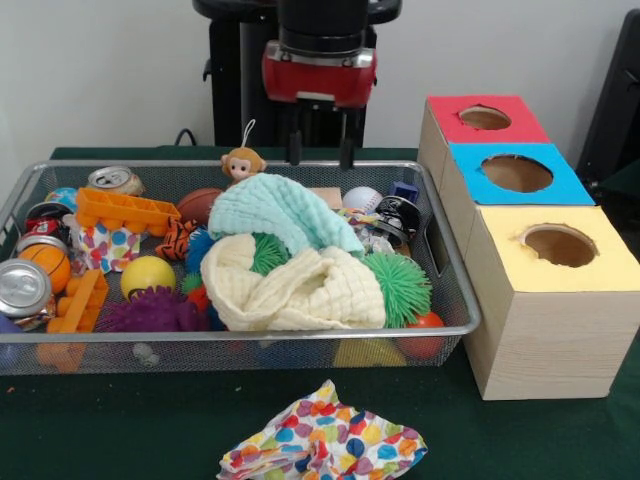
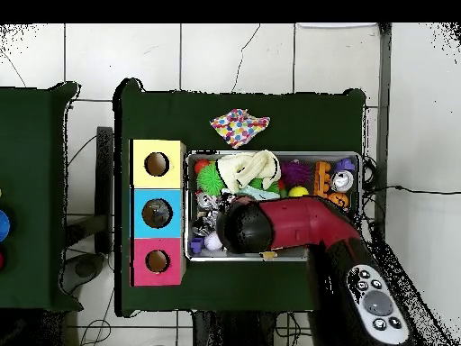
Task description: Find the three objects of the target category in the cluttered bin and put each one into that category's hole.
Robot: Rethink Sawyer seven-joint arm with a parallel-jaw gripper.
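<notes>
Claw [image 1: 320, 153] poised above the far rim of the wire bin [image 1: 455, 300], two dark fingers pointing straight down with a clear gap between them, spread fully and gripping nothing. Bin set lengthwise across the green desk [image 1: 120, 430], its long axis running left to right in the front view. Inside, a cream cloth [image 1: 290, 285] heaped in the middle, a mint cloth [image 1: 285, 210] lying behind it toward the far side, green spiky balls [image 1: 400, 285] poking out around them. Orange tray [image 1: 125, 210], cans [image 1: 22, 288], yellow ball [image 1: 148, 273] and purple spiky ball [image 1: 150, 312] crowded at the left end. Polka-dot cloth [image 1: 322, 440] crumpled on the desk in front of the bin, outside it. Wooden box just right of the bin, with red hole [image 1: 485, 118], blue hole [image 1: 517, 173] and yellow hole [image 1: 560, 245] in a row from far to near.
</notes>
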